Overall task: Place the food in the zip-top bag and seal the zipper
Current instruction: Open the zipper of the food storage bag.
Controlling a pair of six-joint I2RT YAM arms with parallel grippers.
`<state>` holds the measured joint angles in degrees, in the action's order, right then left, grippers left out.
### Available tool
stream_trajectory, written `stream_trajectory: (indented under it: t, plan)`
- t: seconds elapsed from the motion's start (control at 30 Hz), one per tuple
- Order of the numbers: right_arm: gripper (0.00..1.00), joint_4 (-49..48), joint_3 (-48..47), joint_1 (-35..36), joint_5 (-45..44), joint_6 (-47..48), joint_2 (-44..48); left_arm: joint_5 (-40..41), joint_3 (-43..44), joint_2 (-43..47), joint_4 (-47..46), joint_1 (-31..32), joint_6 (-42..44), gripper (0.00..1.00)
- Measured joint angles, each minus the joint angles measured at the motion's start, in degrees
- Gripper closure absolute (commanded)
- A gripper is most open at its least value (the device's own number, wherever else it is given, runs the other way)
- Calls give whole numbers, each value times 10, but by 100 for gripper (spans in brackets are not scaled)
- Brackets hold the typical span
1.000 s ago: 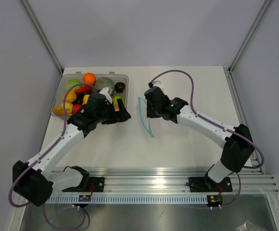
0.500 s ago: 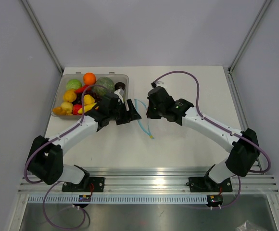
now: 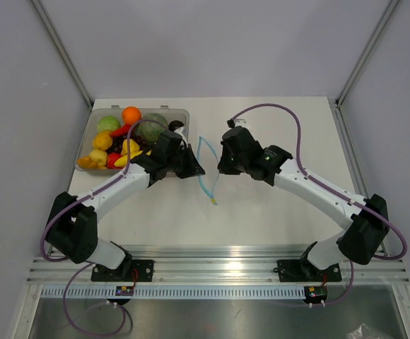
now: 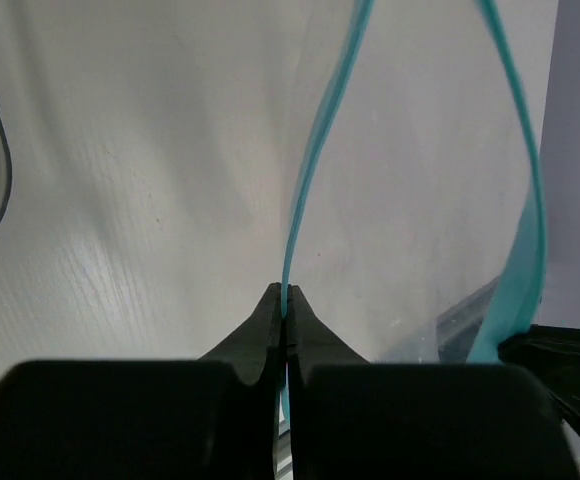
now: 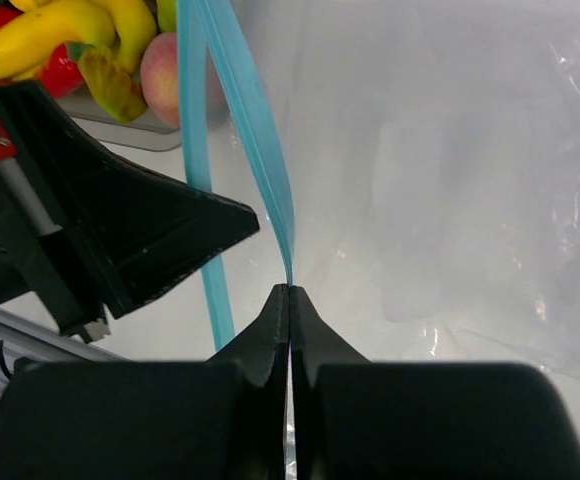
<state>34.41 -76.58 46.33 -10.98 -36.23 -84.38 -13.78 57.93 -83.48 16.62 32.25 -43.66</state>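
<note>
Jaws left and right clenched on zipper (image 4: 313, 170) | left came over from tray (image 3: 183, 115)

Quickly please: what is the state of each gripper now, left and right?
Left gripper: closed on the zipper of the zip-top bag.
Right gripper: closed on the zipper too.

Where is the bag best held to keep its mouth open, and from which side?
By the zipper, one lip per gripper, each from its own side: the left gripper pinches one lip, the right gripper the other. The strip is a narrow, firmer edge; the film of the bag looks limp and would likely slip.
</note>
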Motion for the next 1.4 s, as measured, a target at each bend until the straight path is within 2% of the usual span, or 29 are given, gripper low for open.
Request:
stream_trajectory:
  t: [0.03,0.07,0.13,0.17,0.3,0.5,0.87,0.97,1.07,1.1,1.2,1.23,1.27,1.4]
  plan:
    - [98,7,-1,0,-1,2,0,0,6,0,3,0,2,100]
    - [90,18,-6,0,-3,5,-3,0,11,0,6,0,4,100]
    - [79,37,-23,0,-8,9,-14,0,17,1,16,0,8,100]
    - [65,45,-33,0,-12,13,-21,1,19,1,23,0,10,100]
    - [51,67,-72,1,-21,30,-47,5,33,1,56,0,18,100]
    - [40,88,-119,4,-30,47,-71,10,48,9,81,0,21,100]
    - [37,101,-160,38,-30,61,-98,16,61,14,99,0,21,100]
    - [37,104,-164,48,-30,63,-113,16,62,14,101,0,21,100]
    - [42,105,-165,55,-30,64,-127,16,62,15,104,0,21,100]
    - [54,105,-165,56,-31,64,-132,16,62,16,104,0,21,100]
    - [80,106,-165,57,-42,66,-150,16,63,18,106,0,21,100]
    - [95,107,-165,57,-49,65,-155,16,64,18,108,0,22,100]
    - [100,109,-165,57,-59,63,-159,16,66,18,108,0,24,100]
    - [100,109,-160,56,-93,58,-152,25,66,23,116,0,48,100]
